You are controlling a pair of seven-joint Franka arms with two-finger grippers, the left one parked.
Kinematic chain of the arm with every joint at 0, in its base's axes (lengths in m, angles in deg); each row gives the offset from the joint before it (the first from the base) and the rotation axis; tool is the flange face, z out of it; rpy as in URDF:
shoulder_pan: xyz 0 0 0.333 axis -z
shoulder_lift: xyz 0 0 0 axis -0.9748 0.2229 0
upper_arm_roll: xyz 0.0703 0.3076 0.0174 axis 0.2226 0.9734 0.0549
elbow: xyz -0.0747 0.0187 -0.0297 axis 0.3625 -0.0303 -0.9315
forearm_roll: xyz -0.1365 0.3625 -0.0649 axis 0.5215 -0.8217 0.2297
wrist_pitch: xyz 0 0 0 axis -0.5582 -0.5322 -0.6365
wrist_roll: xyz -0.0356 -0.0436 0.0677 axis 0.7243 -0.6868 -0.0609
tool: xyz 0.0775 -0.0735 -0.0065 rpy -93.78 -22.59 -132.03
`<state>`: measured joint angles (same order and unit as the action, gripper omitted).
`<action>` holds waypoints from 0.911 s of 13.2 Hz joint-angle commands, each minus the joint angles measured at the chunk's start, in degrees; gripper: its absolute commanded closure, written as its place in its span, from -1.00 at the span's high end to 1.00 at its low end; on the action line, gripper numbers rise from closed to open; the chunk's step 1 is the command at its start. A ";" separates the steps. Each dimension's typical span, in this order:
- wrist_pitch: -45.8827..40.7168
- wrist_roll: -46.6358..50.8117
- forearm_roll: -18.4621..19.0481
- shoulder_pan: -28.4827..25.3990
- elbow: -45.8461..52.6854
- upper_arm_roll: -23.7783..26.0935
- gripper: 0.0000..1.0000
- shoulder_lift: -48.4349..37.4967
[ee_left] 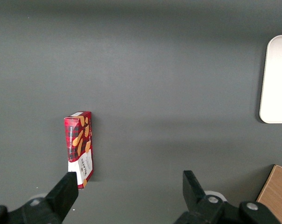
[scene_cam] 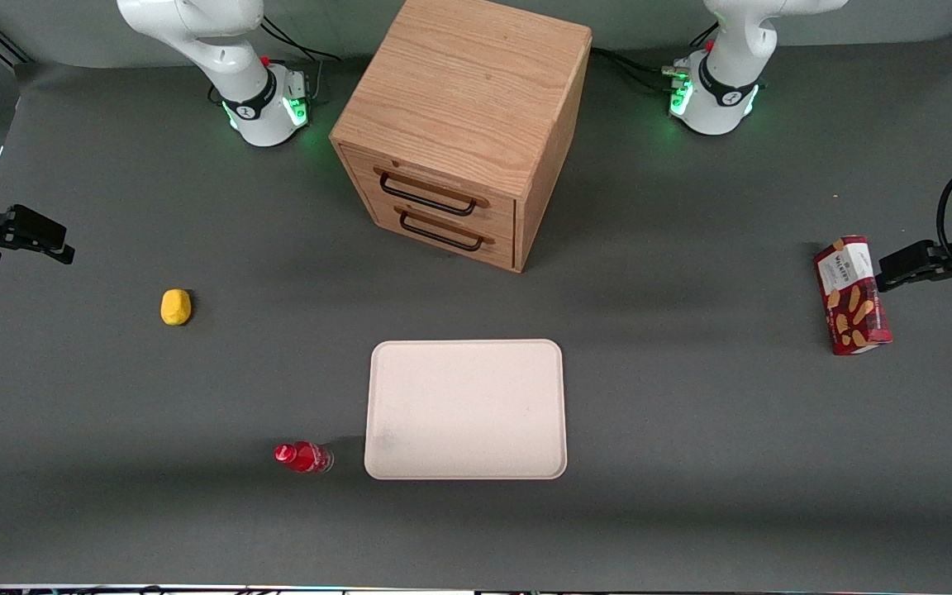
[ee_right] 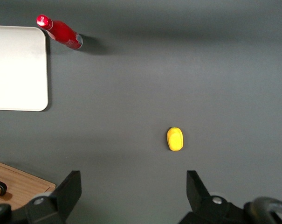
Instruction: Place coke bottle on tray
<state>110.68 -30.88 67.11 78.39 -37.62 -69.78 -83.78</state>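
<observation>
The coke bottle [scene_cam: 304, 457], small and clear with a red cap and red label, sits on the grey table just beside the tray's near corner, on the working arm's side. It also shows in the right wrist view [ee_right: 60, 31]. The tray [scene_cam: 466, 409] is a flat, pale cream-pink rectangle with nothing on it, nearer the front camera than the cabinet; its rim [ee_right: 44, 70] shows from the wrist. My gripper [scene_cam: 50, 240] hangs open above the table at the working arm's end, well away from the bottle. Nothing lies between its fingers [ee_right: 133, 179].
A wooden two-drawer cabinet [scene_cam: 464, 124] stands mid-table, farther from the front camera than the tray. A yellow lemon-like lump [scene_cam: 176, 307] lies between my gripper and the bottle. A red biscuit box [scene_cam: 852, 295] lies toward the parked arm's end.
</observation>
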 commanded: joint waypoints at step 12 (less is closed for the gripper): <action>-1.62 2.95 -2.86 -0.83 -0.84 -1.04 1.00 -1.22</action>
<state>110.36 -30.22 66.05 78.22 -37.62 -70.01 -83.78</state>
